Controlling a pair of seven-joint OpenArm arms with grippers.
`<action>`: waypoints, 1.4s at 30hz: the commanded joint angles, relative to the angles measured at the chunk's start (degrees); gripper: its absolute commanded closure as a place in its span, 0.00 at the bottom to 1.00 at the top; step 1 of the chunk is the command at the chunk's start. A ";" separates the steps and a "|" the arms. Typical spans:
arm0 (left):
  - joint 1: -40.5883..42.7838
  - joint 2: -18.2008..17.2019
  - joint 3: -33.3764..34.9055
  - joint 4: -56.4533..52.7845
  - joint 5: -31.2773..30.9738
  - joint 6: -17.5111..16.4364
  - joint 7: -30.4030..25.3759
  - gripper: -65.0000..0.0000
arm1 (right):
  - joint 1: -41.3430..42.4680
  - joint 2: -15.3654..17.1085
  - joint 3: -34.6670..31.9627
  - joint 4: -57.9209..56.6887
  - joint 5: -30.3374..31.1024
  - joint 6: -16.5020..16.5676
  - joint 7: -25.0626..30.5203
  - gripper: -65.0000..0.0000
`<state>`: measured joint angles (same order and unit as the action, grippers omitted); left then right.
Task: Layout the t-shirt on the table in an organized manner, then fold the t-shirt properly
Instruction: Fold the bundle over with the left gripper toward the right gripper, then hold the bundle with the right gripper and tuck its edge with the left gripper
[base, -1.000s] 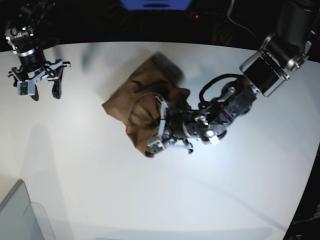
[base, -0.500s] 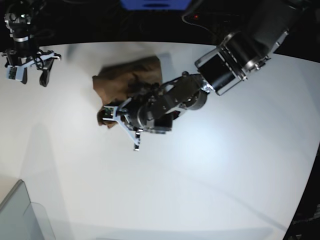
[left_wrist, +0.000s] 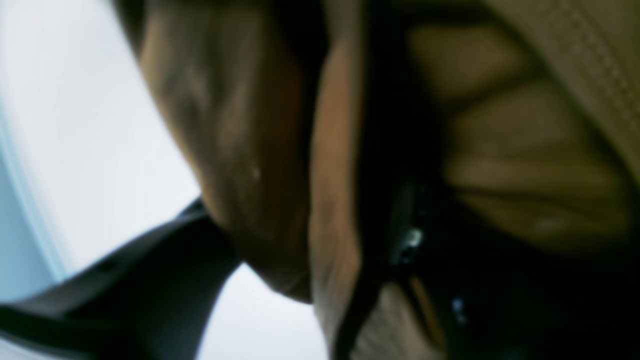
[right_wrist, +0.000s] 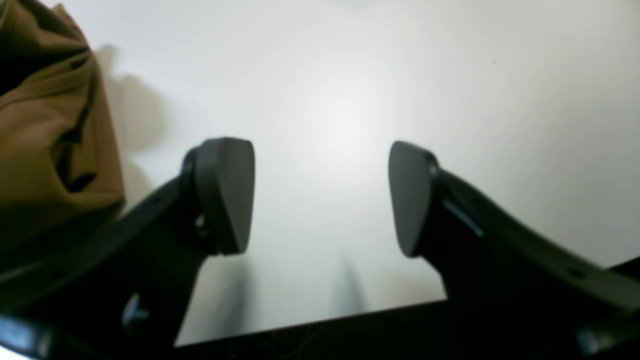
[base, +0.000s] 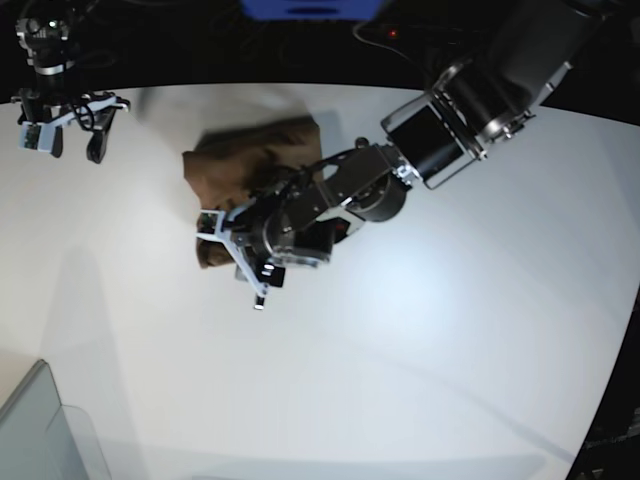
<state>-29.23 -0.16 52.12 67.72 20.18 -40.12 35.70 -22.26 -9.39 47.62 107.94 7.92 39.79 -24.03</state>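
The brown t-shirt lies crumpled on the white table, left of centre towards the far edge. My left gripper reaches across from the right and sits at the shirt's near-left edge. In the left wrist view, blurred folds of the t-shirt fill the frame and hang between the parted fingers. My right gripper hovers at the far left corner, open and empty. In the right wrist view the right gripper stands over bare table, with the t-shirt off to its left.
A grey translucent bin corner sits at the near left. The table's curved far edge runs close behind the shirt and the right gripper. The left arm's thick forearm stretches over the table from the far right.
The left arm swung left, dragging the shirt from the centre towards the far left. Its jaws have parted around the cloth. The right gripper drifted slightly farther back.
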 joint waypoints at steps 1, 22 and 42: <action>-1.40 0.56 -0.21 2.21 0.43 0.12 -0.67 0.44 | -0.11 0.39 0.16 0.85 1.18 0.21 1.48 0.36; 10.02 -3.13 -30.80 31.13 9.13 0.12 12.52 0.34 | 0.85 0.39 -8.36 -1.17 1.09 0.21 2.01 0.36; 41.06 -3.04 -84.51 44.41 -5.37 0.12 15.07 0.34 | 2.53 2.66 -22.52 -10.93 1.18 0.21 2.10 0.36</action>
<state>12.16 -2.94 -32.40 111.02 15.14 -40.21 51.64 -20.05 -6.85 24.97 95.98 7.90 39.66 -23.38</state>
